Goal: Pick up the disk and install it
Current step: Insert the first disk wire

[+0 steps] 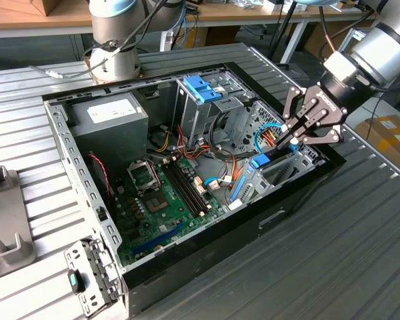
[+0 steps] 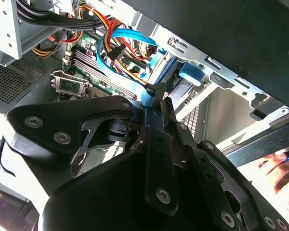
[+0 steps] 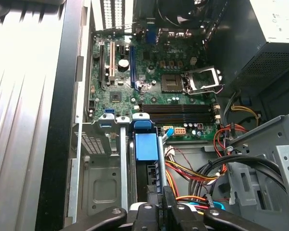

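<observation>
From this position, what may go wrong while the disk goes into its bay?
1. The disk stands edge-on in the narrow metal bay; a slight tilt may jam its blue rails.
2. Loose blue and coloured cables lie close beside the gripper and might snag or get pinched.

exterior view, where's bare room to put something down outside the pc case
Bare ribbed table runs along the black case wall toward the exterior view's right, and behind the case. It is crowded inside near the claw, with cables and the blue-railed disk.
</observation>
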You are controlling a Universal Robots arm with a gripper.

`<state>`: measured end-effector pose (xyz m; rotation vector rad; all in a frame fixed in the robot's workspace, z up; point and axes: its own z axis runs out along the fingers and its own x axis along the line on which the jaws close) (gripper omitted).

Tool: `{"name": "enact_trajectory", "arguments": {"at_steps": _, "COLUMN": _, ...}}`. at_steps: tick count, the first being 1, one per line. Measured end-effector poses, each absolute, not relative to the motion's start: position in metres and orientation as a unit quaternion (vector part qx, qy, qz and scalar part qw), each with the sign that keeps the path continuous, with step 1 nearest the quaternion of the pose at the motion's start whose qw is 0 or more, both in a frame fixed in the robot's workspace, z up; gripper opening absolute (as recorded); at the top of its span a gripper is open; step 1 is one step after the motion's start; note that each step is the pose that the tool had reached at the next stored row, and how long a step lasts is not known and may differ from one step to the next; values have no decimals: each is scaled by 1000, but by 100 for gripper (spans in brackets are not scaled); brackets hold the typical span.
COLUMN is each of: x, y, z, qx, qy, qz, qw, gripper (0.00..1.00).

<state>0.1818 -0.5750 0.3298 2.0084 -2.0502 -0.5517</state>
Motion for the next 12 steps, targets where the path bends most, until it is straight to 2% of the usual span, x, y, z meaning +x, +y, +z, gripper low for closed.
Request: {"name": "enact_trajectory", "arguments": {"at_steps": 12, "x": 182, "y": -575, "z": 326, "qx": 692, "qy": -689, "qz": -186, "qw": 112, "gripper": 17}}
